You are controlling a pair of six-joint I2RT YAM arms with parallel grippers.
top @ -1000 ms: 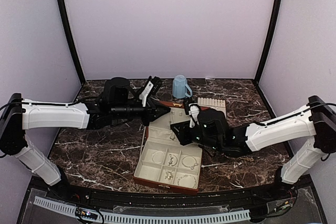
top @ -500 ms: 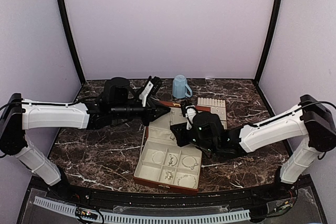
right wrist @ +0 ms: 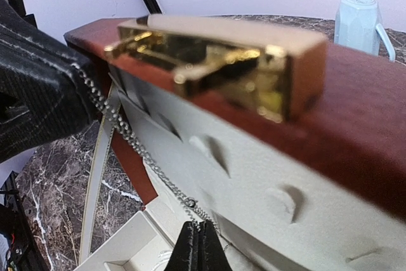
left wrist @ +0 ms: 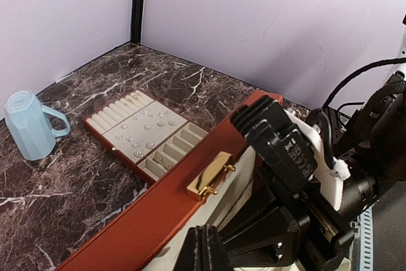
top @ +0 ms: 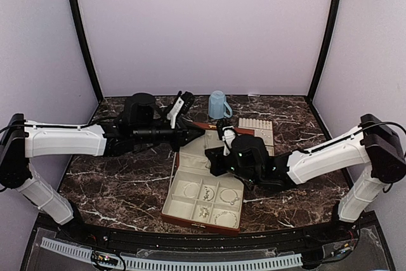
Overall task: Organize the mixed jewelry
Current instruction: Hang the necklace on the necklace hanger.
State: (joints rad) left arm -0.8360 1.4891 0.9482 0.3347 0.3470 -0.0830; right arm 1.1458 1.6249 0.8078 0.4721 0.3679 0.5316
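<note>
well, the counter (top: 127, 182) is the biggest thing here, dark marble, and my 2 arms reach in over it from either side. they meet at the open box (top: 172, 185), reddish-brown outside, cream inside. its lid (left wrist: 158, 220) stands up on edge at the far side. behind the lid lies the flat slotted tray (left wrist: 114, 115), and further back stands the blue mug (top: 218, 105), apart from everything else. a gold clasp (left wrist: 210, 176) sits on the lid's top edge, right in front of both wrist cameras.

my left jaws are pressed together in front of the lid, close by the clasp. my right jaws are pressed together too, pointing nearly level at the cream lining just under the clasp.

the thing that matters is the thin chain (right wrist: 127, 131). its long axis runs on a slant. the upper end vanishes against my left jaws and the lower end drops down to the right, finishing right at the tips of my right jaws. so my right arm is nearer the loose low end and my left is nearer the top. i cannot tell whether either pair actually has a link caught.

the rest of the mixed jewelry (top: 207, 191) lies as small pale loops in the box's near compartments, below and toward me from both jaws. a few tiny studs (left wrist: 149, 128) dot the tray.
</note>
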